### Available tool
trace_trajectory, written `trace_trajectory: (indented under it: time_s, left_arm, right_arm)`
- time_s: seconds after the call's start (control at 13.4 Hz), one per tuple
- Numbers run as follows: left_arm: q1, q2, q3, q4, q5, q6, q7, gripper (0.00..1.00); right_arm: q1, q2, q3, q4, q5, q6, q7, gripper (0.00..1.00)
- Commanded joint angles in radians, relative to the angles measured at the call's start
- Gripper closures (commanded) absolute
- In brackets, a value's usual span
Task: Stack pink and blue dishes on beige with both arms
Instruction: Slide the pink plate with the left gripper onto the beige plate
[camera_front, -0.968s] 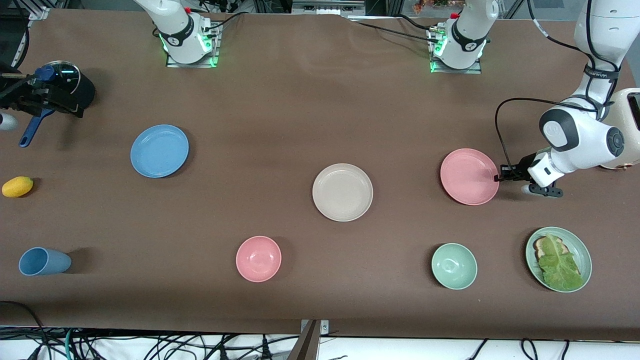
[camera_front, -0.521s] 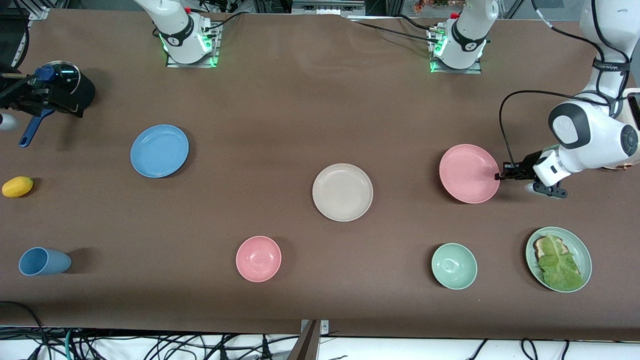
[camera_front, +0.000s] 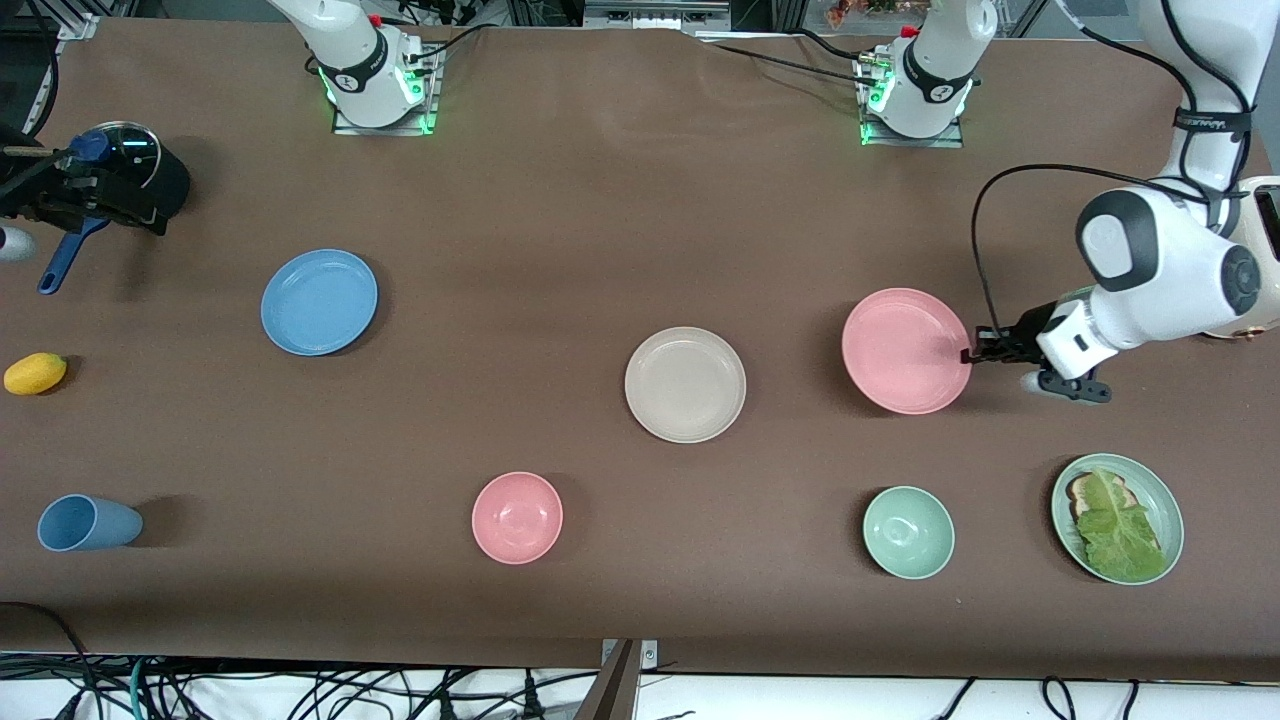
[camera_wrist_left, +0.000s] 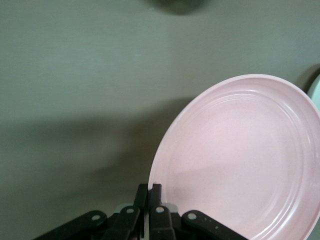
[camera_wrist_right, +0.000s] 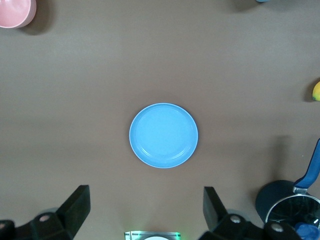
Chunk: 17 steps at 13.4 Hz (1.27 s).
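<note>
The pink plate (camera_front: 905, 350) hangs a little above the table, toward the left arm's end from the beige plate (camera_front: 685, 384). My left gripper (camera_front: 968, 355) is shut on the pink plate's rim. In the left wrist view the two fingers (camera_wrist_left: 155, 192) pinch the edge of the pink plate (camera_wrist_left: 240, 160), one on each face. The blue plate (camera_front: 319, 302) lies flat toward the right arm's end. My right gripper (camera_wrist_right: 146, 191) waits high over the table, open and holding nothing, with the blue plate (camera_wrist_right: 163, 135) straight below it.
Along the edge nearest the front camera stand a blue cup (camera_front: 88, 522), a pink bowl (camera_front: 517, 517), a green bowl (camera_front: 908, 532) and a green plate with toast and lettuce (camera_front: 1160, 500). A yellow fruit (camera_front: 35, 373) and a dark pot (camera_front: 140, 165) sit at the right arm's end. A cream toaster (camera_front: 1262, 250) stands at the left arm's end.
The left gripper has lifted the pink plate by its rim and carried it toward the beige plate. The right arm has not moved.
</note>
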<state>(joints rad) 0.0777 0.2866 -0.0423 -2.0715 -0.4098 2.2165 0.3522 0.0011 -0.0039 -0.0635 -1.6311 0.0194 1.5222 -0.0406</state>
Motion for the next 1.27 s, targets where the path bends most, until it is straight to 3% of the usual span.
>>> trace_trajectory:
  time_s: [0.0, 0.3, 0.82, 1.19]
  left_arm:
    - [-0.019, -0.003, -0.075, 0.046, -0.014, -0.018, -0.166, 1.0]
    - [-0.073, 0.026, -0.165, 0.079, 0.037, 0.034, -0.41, 1.0]
    - [-0.271, 0.143, -0.174, 0.119, 0.06, 0.228, -0.709, 1.0]
    - [-0.34, 0.22, -0.173, 0.12, 0.106, 0.353, -0.801, 1.0]
  right_arm:
    - [-0.016, -0.007, 0.013, 0.007, 0.001, -0.014, 0.005, 0.0]
    - [-0.016, -0.007, 0.013, 0.007, 0.001, -0.014, 0.005, 0.0]
    - [-0.016, -0.005, 0.013, 0.005, 0.001, -0.014, 0.005, 0.0]
    - [-0.016, -0.005, 0.013, 0.005, 0.001, -0.014, 0.004, 0.0]
